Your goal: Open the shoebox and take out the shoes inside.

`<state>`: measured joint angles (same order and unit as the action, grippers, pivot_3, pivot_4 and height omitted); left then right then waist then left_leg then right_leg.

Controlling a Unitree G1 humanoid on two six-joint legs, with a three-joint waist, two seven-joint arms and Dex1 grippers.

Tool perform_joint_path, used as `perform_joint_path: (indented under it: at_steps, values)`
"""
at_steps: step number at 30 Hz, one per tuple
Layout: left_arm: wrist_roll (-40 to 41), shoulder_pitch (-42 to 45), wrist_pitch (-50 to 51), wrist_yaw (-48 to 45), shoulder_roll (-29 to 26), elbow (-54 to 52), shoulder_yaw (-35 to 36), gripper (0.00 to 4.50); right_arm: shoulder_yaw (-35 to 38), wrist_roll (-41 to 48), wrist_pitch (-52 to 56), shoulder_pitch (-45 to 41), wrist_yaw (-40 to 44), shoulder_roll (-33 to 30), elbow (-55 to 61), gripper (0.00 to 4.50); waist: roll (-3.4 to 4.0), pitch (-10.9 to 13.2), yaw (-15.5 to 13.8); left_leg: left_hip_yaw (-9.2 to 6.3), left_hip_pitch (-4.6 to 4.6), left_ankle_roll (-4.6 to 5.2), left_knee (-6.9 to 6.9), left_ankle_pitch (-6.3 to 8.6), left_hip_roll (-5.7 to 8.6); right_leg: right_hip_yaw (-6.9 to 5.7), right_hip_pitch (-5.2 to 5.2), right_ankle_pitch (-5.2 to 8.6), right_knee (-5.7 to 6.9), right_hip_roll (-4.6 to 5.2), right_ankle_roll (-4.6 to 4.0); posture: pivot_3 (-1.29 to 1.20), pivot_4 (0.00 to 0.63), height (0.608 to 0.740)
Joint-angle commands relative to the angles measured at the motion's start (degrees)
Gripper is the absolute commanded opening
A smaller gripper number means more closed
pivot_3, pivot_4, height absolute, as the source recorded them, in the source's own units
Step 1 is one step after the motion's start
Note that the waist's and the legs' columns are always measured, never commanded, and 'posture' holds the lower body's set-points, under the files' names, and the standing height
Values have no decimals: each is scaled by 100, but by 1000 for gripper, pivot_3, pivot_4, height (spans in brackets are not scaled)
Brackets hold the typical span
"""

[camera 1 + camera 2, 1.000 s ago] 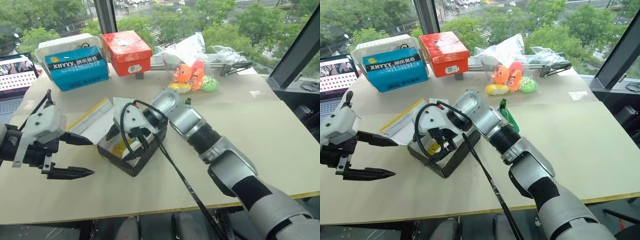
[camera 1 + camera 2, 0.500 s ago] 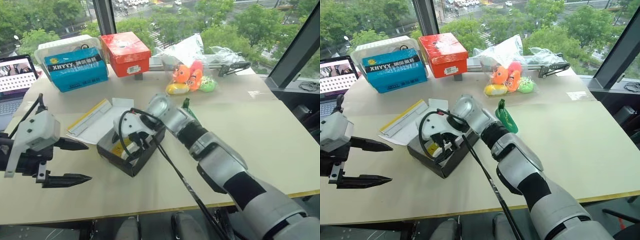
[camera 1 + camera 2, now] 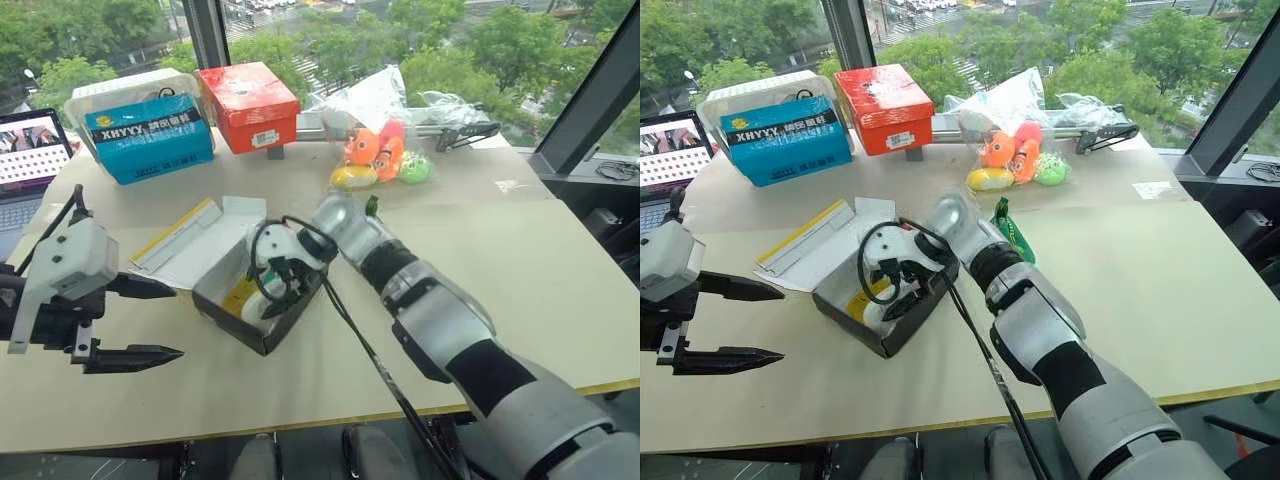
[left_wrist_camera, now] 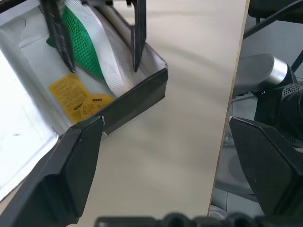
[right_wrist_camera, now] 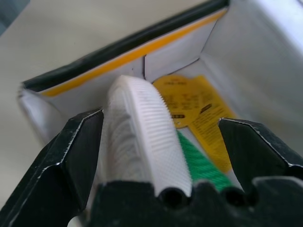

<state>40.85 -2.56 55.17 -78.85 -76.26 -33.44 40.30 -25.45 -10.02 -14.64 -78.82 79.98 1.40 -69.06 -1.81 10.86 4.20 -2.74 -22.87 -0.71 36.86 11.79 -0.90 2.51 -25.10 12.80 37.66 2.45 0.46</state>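
Shoe: green knit shoe with ribbed white sole (image 5: 142, 137), lengthwise between right gripper (image 5: 158, 142) fingers, inside open black cardboard shoebox (image 3: 262, 335).
Jaws: wide, empty.

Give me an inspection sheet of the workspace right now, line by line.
Surface: beige table, mostly bare on the robot's right.
Job's things: shoebox open, lid laid back; one green shoe inside, sole up, beside yellow tags; another green shoe out on the table.
Clutter: blue box, red box, plush toys in a plastic bag, laptop.
Grippers: right gripper open, fingers astride the shoe in the box; left gripper open, beside the box, holding nothing.
Cables: black cable along the right arm.
Surroundings: window, trees outside.
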Motion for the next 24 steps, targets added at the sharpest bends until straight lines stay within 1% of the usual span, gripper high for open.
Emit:
perform_joint_path:
  at_steps: [1,2,3,8,9,10,12,14,16,18,20,21,22,24]
  values:
    - [17,59,-28,-24,-81,-12,152,4500,-152,-381,-282,69,-372,49,-117,3771,0,0,1,0,1,0,0,0,0,0,1,0,1,0,0,0,150,740]
    - [17,53,-20,-32,-81,-19,167,4500,-157,-422,-310,74,-430,62,-144,3432,0,0,2,0,2,0,0,0,0,0,1,0,1,0,0,0,150,740]
    - [20,51,-9,-38,-83,-25,183,4500,-153,-452,-335,77,-462,70,-163,2996,0,0,2,0,3,0,0,0,0,0,2,0,1,0,0,0,150,740]
    - [-26,39,-8,-82,-110,-3,223,4500,-75,-506,-413,40,-500,116,-192,1476,-3,-2,-5,-1,3,-1,0,0,1,-1,7,0,-2,0,0,0,150,740]
    - [-28,40,-7,-82,-109,-9,224,4500,-69,-519,-457,30,-501,119,-180,1313,-3,-2,-2,-1,5,-1,0,0,1,-1,7,0,-1,0,0,0,150,740]
    - [-30,40,-6,-82,-108,-14,224,4500,-63,-531,-489,23,-503,121,-173,1001,-2,-2,-1,-1,8,-1,0,0,0,-1,8,0,1,-1,0,0,150,740]
    - [-28,64,-27,-71,-118,6,191,4500,-59,-556,-662,-29,-530,102,-121,632,-2,-1,24,-1,16,-1,0,0,-3,-1,11,1,5,-4,0,0,150,740]
    - [-38,89,-71,-54,-123,38,140,4500,57,-439,-825,-156,-401,39,15,496,-2,-2,37,0,19,-1,0,-1,-3,1,11,1,10,-5,0,0,150,740]
    - [-54,127,-127,-26,-130,83,84,4500,323,-153,-798,-318,-171,-5,147,496,-2,-1,60,-1,24,-2,0,-2,-3,1,13,8,18,-5,8,0,150,740]
    - [-61,161,-163,-9,-136,109,45,4500,695,199,-523,-462,-37,10,231,496,0,2,70,-1,22,-4,0,-3,-2,1,12,8,19,-5,7,0,150,740]
    - [-58,182,-186,1,-134,118,12,4500,1054,536,-167,-583,50,6,279,496,0,2,84,-3,14,-4,0,-3,-2,1,7,3,18,-5,-3,0,150,740]
    - [-61,200,-217,6,-135,136,-25,4500,1379,842,316,-666,10,32,253,496,0,2,92,-4,12,-5,0,-3,-3,0,7,4,16,-5,-4,0,150,740]
    - [-59,228,-253,13,-140,166,-73,4500,1705,1129,825,-735,-133,54,181,496,0,2,103,-5,10,-5,-1,-2,-3,0,5,4,12,-5,-5,0,150,740]
    - [-67,269,-315,14,-151,211,-144,4500,1954,1265,1172,-727,-420,52,126,496,-1,1,121,-7,4,-10,-1,1,-4,-2,3,4,9,-5,-7,0,150,740]
